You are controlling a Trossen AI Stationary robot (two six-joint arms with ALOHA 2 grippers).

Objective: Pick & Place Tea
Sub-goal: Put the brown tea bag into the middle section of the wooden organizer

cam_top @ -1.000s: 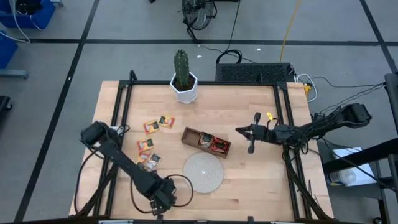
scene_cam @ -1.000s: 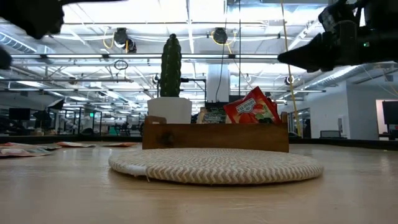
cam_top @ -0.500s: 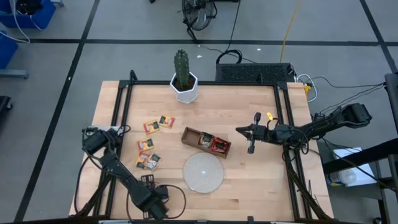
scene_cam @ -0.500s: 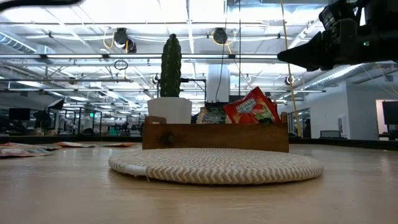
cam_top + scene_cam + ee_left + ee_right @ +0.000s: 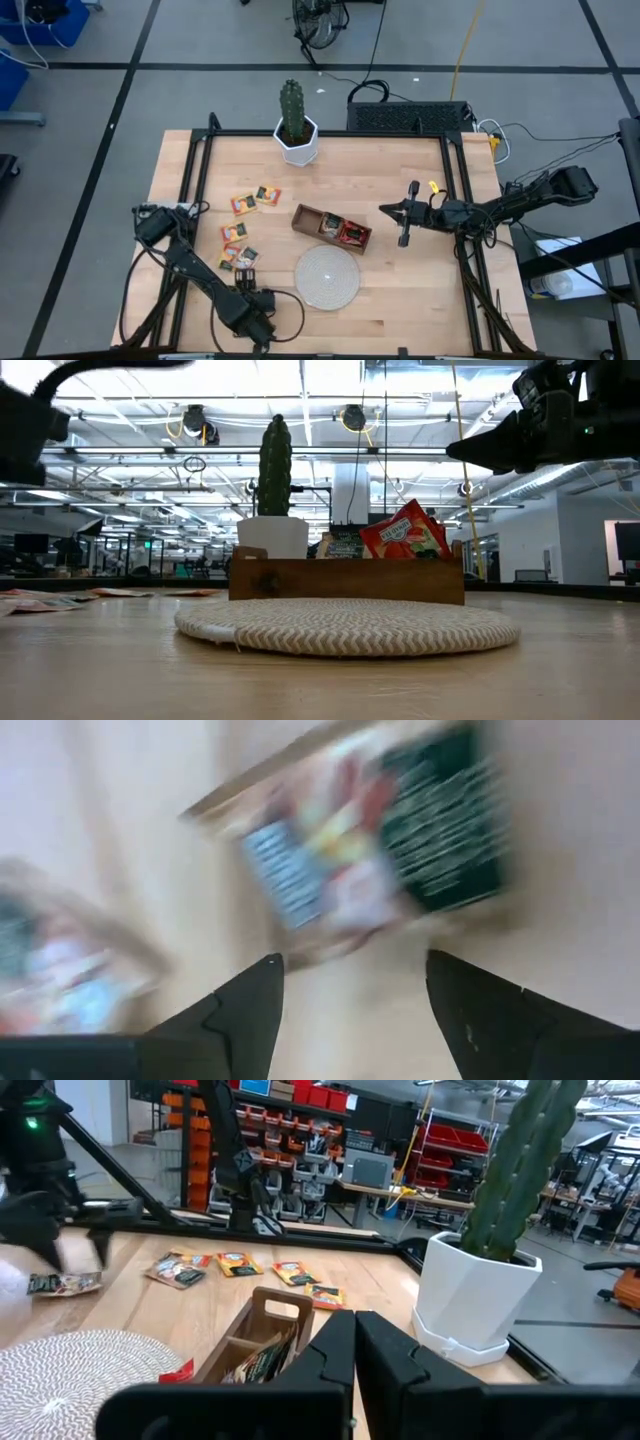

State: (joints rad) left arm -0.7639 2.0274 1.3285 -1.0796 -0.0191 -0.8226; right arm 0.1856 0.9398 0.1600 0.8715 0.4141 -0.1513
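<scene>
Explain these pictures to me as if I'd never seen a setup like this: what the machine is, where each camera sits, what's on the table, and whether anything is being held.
This is a robot with two dark arms at a wooden table, each ending in a two-fingered pincer. One camera looks straight down, one sits at table-top height, and one rides on each wrist.

On the table stand a potted cactus, a wooden tray with a few tea sachets in it, and a round woven disc. More loose tea sachets lie to the tray's left.

The left pincer is open, near the front edge; its own blurred view shows a sachet just ahead, not gripped. The right pincer hangs shut beside the tray. Neither holds anything.
</scene>
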